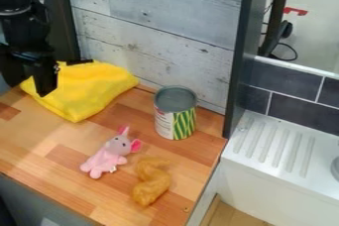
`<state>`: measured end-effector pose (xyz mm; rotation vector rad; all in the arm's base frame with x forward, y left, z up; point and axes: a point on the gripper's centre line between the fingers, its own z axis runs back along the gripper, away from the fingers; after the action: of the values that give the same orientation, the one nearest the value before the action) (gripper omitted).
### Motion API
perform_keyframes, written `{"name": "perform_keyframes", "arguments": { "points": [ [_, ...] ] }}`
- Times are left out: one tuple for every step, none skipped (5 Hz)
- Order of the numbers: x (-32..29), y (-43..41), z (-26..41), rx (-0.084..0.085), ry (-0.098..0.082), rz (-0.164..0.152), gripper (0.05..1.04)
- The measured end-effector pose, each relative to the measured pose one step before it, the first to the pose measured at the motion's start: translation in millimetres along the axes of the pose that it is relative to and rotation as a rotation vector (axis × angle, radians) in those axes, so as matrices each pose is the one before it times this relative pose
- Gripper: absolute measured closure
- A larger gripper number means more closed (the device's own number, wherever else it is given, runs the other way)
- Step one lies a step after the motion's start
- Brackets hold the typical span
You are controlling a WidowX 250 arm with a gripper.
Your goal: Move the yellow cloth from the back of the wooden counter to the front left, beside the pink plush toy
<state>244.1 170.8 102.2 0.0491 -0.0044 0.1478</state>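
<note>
The black gripper [28,84] hangs at the upper left, its two fingers apart, over the left end of a crumpled yellow cloth [89,93]. Whether it touches the cloth I cannot tell. Right of the cloth, an upright can [175,116] with a green and white label stands near the wall. A pink plush toy [107,156] with large ears lies at the counter's middle. Beside it, to the lower right, is a curved orange-brown object [152,180].
The wooden counter [39,143] ends at a front edge and a right edge. A pale plank wall [159,36] rises behind it, with a dark upright post [240,66] at the right. Past that are dark tiles and a white ridged drainboard [271,145].
</note>
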Motion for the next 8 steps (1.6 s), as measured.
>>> {"name": "perform_keyframes", "arguments": {
  "points": [
    [-1.76, -1.5, -9.55, -0.0157, 0.0299, -0.0007, 0.075],
    [21.82, 4.01, -3.76, -0.0266, -0.0256, 0.01, 0.075],
    [27.58, 3.68, -10.43, 0.0057, -0.0161, -0.0454, 0.075],
    [19.39, 2.19, -14.78, 0.0083, 0.0005, -0.044, 0.075],
    [11.51, 7.94, -14.84, 0.0087, 0.0097, -0.0249, 0.075],
    [12.12, 3.13, -18.45, -0.0224, -0.0017, -0.0019, 0.075],
    [4.22, 2.28, -13.85, -0.0044, 0.0081, 0.0076, 0.075],
    [-2.9, 3.2, -7.49, 0.0129, 0.0242, 0.007, 0.075]
  ]
}}
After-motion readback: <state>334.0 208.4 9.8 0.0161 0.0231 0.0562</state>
